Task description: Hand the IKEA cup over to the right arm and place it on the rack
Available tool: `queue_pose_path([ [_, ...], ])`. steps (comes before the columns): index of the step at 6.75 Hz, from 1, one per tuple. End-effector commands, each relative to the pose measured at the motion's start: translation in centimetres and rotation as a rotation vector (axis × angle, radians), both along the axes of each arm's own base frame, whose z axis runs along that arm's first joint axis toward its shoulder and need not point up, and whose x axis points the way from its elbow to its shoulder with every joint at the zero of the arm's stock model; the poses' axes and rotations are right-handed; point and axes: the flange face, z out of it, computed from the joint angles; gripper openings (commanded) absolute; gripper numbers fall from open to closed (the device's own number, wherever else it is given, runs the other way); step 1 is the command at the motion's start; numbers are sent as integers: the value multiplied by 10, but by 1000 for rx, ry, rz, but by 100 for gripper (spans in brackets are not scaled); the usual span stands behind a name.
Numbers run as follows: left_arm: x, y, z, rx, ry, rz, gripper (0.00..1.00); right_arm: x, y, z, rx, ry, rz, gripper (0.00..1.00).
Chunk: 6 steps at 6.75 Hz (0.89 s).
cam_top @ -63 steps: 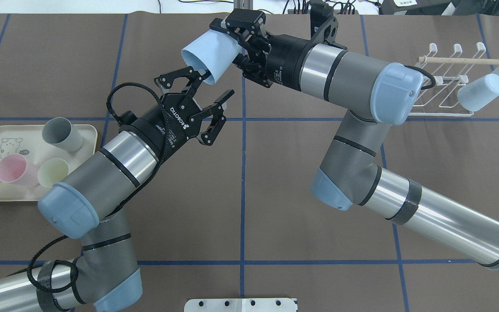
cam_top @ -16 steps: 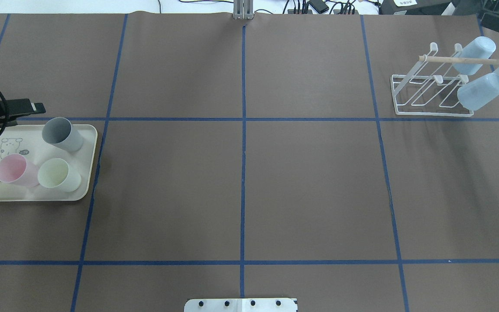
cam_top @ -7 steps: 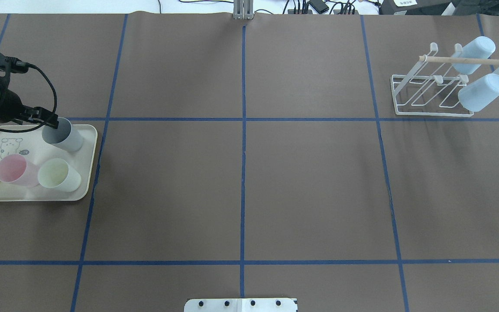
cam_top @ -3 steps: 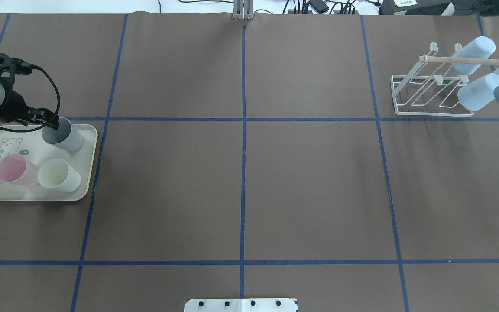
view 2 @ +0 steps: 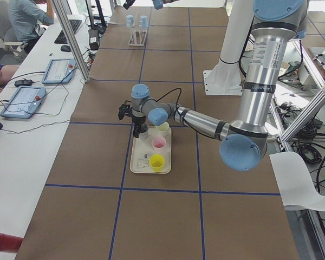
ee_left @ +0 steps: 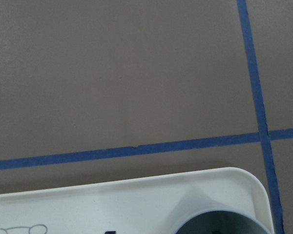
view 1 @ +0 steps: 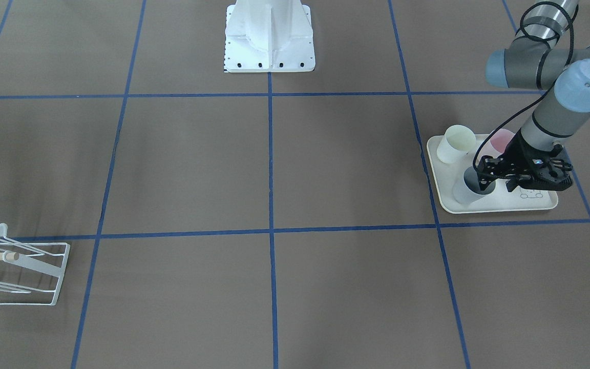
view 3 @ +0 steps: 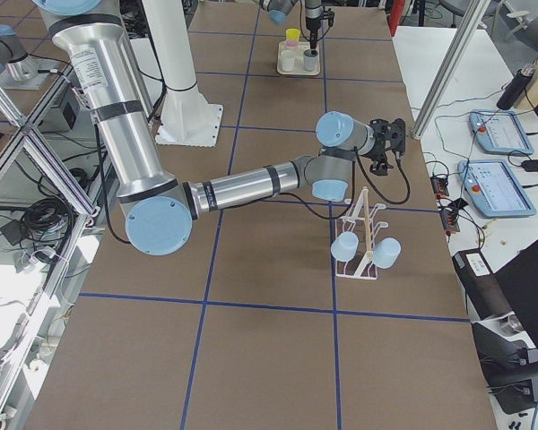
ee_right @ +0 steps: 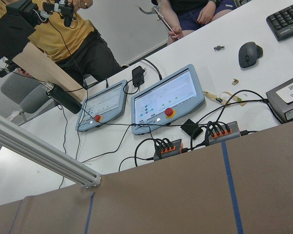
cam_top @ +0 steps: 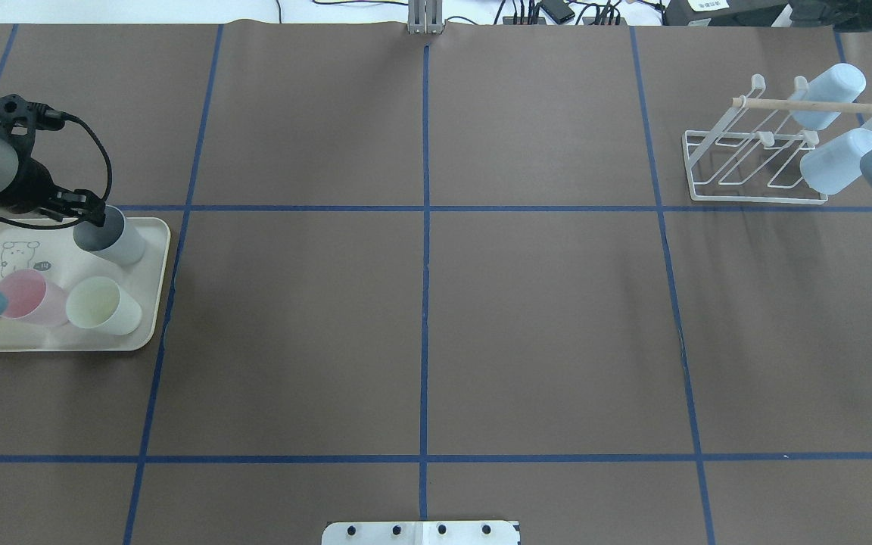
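The left gripper (view 1: 485,175) stood at the rim of the grey cup (cam_top: 122,244) on the cream tray (view 1: 500,205). The right gripper (view 3: 393,143) hung near the rack (cam_top: 708,170). The left's jaws were open, though I could not tell whether they were moving; the right's were wide open.

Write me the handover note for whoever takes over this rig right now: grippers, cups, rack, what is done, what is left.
Left gripper: at the rim of the grey cup on the tray; open; whether moving, cannot tell.
Right gripper: beside the rack, seen only from the side; wide open.
Done: far light-blue cup and near light-blue cup sit on the rack.
Left: the grey cup, pink cup, pale green cup and yellow cup are on the tray; each probably needs lifting, passing to the right arm and racking.
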Motion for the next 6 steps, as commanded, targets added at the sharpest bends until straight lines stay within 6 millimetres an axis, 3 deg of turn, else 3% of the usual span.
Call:
queue_pose_path([
  [1, 10, 0, -3, -7, 10, 14, 64, -3, 0, 0, 1, 0, -4, 100],
  [2, 11, 0, -3, -7, 10, 15, 58, -3, 1, -1, 2, -1, -4, 100],
  [3, 11, 0, -2, -10, 9, 16, 43, -5, 1, -2, 4, -1, -7, 100],
  [5, 10, 2, -1, -17, 2, 16, 0, -5, 2, -5, 9, -3, -8, 100],
  [6, 0, 6, -9, -3, 10, 7, 0, -5, 3, -6, 11, -4, -8, 100],
])
